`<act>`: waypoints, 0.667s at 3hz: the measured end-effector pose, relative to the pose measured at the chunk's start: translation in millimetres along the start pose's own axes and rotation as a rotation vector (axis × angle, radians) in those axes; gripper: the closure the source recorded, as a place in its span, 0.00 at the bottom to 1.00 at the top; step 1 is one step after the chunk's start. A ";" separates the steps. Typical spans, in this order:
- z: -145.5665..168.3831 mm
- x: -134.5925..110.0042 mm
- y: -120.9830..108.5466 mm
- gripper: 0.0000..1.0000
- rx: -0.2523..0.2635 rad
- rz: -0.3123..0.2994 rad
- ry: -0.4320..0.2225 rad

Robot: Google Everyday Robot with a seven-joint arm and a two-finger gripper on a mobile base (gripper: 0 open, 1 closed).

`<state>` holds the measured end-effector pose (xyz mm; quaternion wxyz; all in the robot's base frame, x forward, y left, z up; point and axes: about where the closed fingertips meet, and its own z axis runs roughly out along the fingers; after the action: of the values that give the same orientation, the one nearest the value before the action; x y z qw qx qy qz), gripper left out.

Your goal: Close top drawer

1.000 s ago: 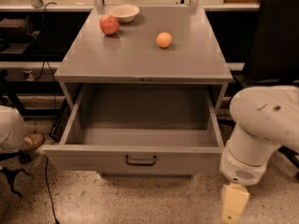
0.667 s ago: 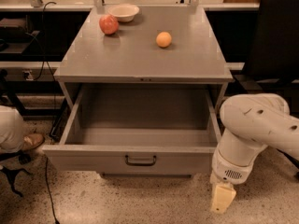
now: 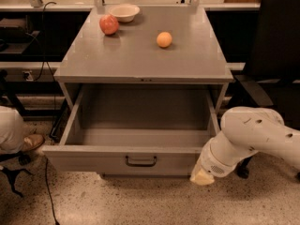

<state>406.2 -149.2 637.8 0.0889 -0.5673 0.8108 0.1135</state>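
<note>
The top drawer [image 3: 117, 159] of the grey metal cabinet [image 3: 140, 60] stands pulled far out toward me, empty inside, with a dark bar handle [image 3: 140, 161] in the middle of its flat front. My white arm [image 3: 253, 137] comes in from the right. My gripper [image 3: 202, 176] shows as a pale tip at the drawer front's lower right corner, close to or touching it.
On the cabinet top sit a red apple [image 3: 108, 24], an orange [image 3: 164, 39] and a white bowl [image 3: 123, 12]. A black chair [image 3: 276, 46] stands at the right. A person's shoe [image 3: 29, 142] and cables [image 3: 47, 172] lie on the speckled floor at the left.
My arm has swung left and down, bringing the gripper from above the floor area at the right to the drawer front's lower right corner. The drawer has not moved.
</note>
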 end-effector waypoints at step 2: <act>5.2 -27.2 -35.4 1.00 0.125 0.021 -0.145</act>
<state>448.8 -135.0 637.3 0.1815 -0.5423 0.8137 0.1044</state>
